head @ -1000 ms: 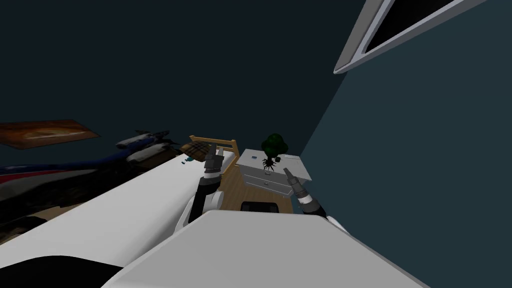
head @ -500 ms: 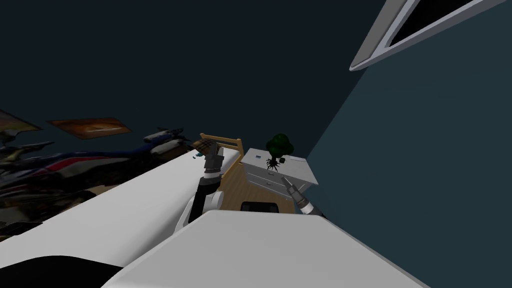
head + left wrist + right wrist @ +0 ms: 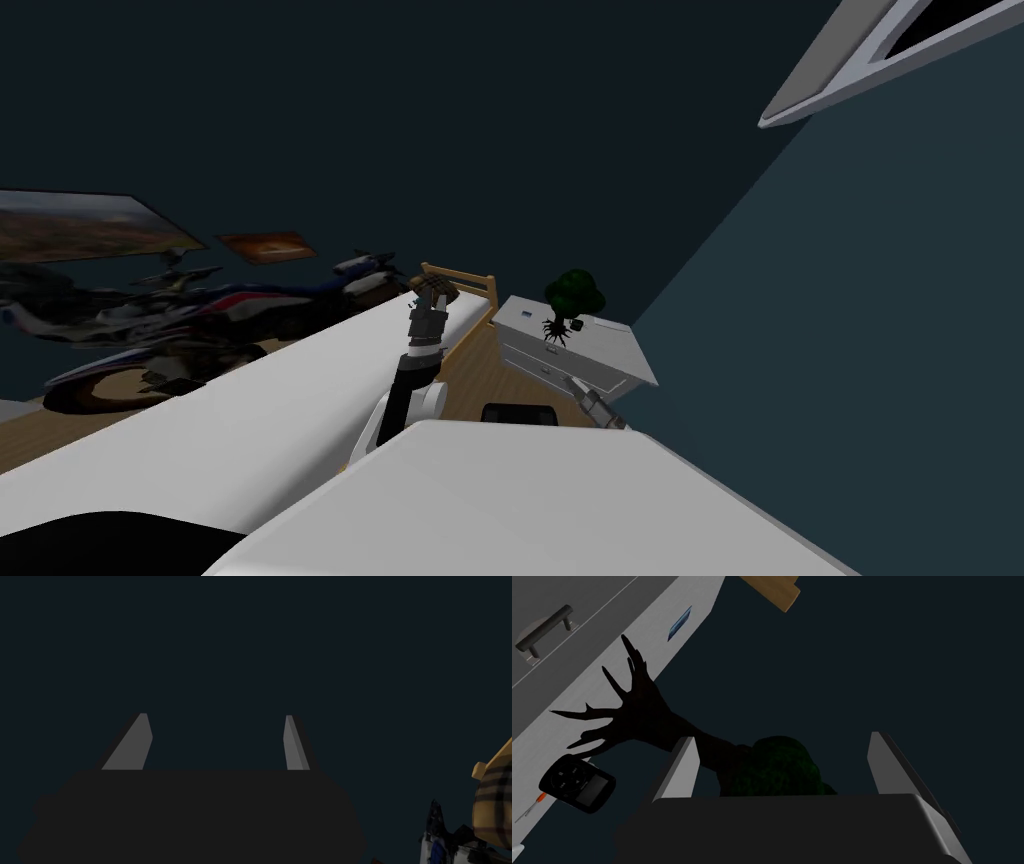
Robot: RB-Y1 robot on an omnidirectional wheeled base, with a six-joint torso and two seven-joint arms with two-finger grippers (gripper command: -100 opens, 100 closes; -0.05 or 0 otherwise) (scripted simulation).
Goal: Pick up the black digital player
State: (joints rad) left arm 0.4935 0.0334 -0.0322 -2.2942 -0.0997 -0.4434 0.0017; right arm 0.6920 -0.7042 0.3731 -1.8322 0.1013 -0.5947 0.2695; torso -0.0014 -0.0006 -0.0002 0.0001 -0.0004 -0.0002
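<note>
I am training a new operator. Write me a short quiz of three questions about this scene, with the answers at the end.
1. True or false: the right end effector is shut on the black player.
2. What stands on the white dresser beside the player? A) a lamp B) a plant C) a cup
3. Fill in: the fingers of the left end effector are ____.
Key: 1 false; 2 B; 3 open.
</note>
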